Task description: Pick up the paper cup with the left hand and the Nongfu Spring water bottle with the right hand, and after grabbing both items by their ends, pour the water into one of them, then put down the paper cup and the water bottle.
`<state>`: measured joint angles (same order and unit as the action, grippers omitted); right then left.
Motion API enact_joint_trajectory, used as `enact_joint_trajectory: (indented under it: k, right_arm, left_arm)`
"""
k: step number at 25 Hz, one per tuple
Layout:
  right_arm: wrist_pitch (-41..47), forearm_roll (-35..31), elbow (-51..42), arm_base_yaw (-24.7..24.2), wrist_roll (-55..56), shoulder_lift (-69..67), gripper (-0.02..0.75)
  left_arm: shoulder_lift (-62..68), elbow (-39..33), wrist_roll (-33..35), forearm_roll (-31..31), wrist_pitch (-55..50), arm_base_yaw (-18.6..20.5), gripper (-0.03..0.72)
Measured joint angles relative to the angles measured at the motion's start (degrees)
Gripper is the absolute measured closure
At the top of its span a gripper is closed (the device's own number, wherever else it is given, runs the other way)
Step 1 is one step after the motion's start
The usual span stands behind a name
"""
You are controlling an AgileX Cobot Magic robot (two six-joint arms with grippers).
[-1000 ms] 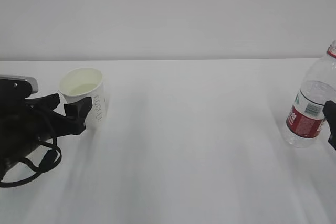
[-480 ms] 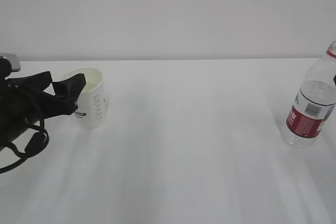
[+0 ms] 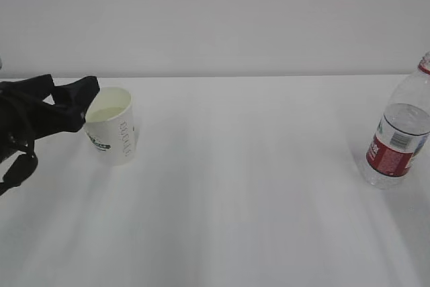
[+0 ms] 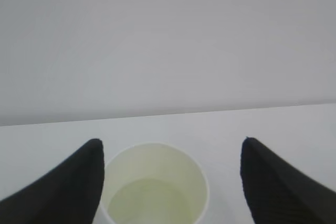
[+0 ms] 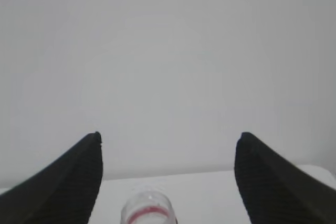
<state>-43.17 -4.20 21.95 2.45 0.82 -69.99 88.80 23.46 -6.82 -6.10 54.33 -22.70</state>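
Left hand (image 3: 79, 95) released, spread wide, just left of upright paper cup (image 3: 113, 126). Right hand (image 5: 168, 182) released, above upright Nongfu Spring water bottle (image 3: 398, 132) on worktop (image 3: 255, 186).

Bench (image 3: 255, 186): plain white, matte, fills lower two-thirds of exterior view. Faint soft grey streaks run toward the camera across its surface. Wall (image 3: 215, 18): flat pale grey, unmarked, meets the bench's far edge in one straight horizontal line. Light: even, diffuse, shadows weak. Both wrist views show the same wall and bench
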Motion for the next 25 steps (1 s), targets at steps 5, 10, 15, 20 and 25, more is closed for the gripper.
enact_joint_trajectory:
  k: [5,10,15,20,25]
  right_arm:
    - [7.7,0.0,5.5,0.0,-0.8,4.0,0.145]
    - [18.2,0.0,10.5,0.0,-3.0,9.4,0.145]
    - [26.6,0.0,13.1,0.0,-3.5,15.5,0.145]
    - [32.8,0.0,13.3,0.0,-3.8,23.2,0.145]
    - [40.3,0.0,13.3,0.0,-3.9,30.6,0.145]
  left_arm:
    - [-5.5,0.0,0.0,0.0,-5.6,0.0,0.099]
    - [-11.2,-0.1,0.0,-0.1,-10.5,0.0,0.099]
    - [-16.9,0.0,0.0,-0.1,-17.1,0.0,0.099]
    - [-22.7,3.2,0.0,-0.1,-28.2,0.0,0.099]
    - [-28.4,5.1,0.0,-0.1,-40.9,0.0,0.101]
